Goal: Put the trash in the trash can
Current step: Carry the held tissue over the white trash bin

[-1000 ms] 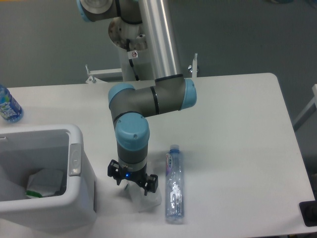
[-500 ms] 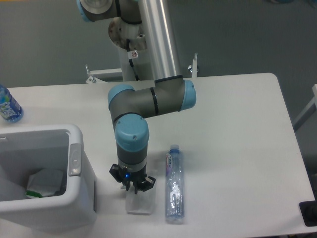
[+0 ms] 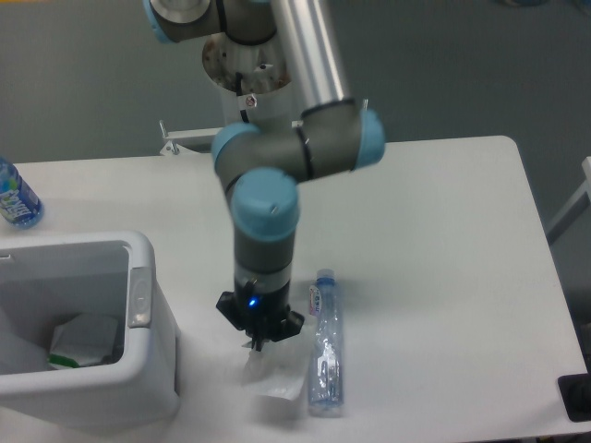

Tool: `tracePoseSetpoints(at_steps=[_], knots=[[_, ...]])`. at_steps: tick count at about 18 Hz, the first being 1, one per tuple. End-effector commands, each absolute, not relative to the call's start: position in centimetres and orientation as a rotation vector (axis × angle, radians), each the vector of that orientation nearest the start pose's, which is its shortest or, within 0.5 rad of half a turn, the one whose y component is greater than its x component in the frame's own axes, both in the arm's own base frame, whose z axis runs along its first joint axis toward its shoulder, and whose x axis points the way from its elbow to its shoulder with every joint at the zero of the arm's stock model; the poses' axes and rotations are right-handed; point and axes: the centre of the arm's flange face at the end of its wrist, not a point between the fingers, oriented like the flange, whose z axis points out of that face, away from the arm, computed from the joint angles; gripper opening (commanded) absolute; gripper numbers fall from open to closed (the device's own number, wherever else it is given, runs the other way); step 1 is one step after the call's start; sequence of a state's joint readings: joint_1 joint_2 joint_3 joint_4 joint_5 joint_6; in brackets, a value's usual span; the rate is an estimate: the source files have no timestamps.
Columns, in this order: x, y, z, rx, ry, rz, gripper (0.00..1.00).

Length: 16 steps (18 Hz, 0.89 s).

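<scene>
Fixed camera, only view. The gripper [image 3: 259, 339] pointed down over the table [image 3: 443, 240], jaws pinched together on the top of the wrapper [image 3: 273, 378]. The crumpled translucent sheet hung from the fingertips; whether its lower end brushed the table could not be told. The crushed bottle [image 3: 324, 349] lay flat just right of the wrapper, blue cap toward the far side, close enough that the two looked nearly touching. The trash can [image 3: 138, 277] sat at the left table edge, grey latch tab facing the arm, with something white and green already inside. A blue-tinted bottle [image 3: 16, 197] stood at the far left, well apart.

Step judged: carrying the wrapper to the bin. To do it well the grip should remain clenched, since the plastic was thin and could slip. The arm should lift until the dangling wrapper would pass above the thick rim, then travel left. Release should come over the middle of the opening, not over the rim. Dragging the sheet against the crushed bottle should be avoided. The bottle was not yet handled.
</scene>
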<state>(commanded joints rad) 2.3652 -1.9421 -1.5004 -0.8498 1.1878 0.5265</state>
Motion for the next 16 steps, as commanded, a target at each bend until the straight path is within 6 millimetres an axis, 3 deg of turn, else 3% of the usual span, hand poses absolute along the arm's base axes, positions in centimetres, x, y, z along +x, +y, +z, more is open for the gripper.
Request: tracePoseSetpoints(at_steps=[5, 9, 12, 14, 16], knots=[[-36.0, 58.6, 49.6, -2.375, -0.381, -0.052, 0.00], [-33.4, 58.8, 56.4, -2.232, -0.459, -0.152, 0.00], [-26.7, 59.1, 59.3, -2.218, -0.390, -0.189, 0.00], [-23.6, 58.5, 59.4, -2.229, -0.366, -0.214, 0.00], [-20.0, 59.2, 58.2, -2.259, -0.324, -0.259, 0.00]])
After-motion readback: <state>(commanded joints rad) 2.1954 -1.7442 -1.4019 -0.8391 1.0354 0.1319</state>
